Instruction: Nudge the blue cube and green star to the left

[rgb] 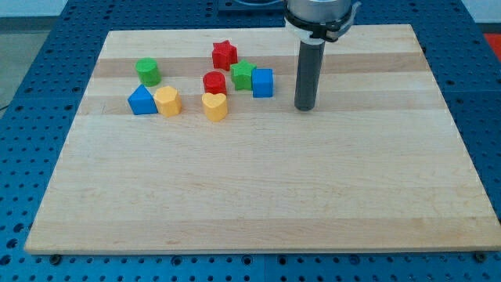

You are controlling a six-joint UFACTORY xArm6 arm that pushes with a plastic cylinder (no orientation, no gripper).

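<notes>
While arm top cut off, my tip bare, right of blue cube, green star

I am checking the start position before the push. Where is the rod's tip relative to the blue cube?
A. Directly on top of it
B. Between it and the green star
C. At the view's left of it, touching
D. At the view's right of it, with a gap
D: my tip stands on the board at the view's right of the blue cube, bare wood showing between them; the green star sits against the cube's far, left side.
</notes>
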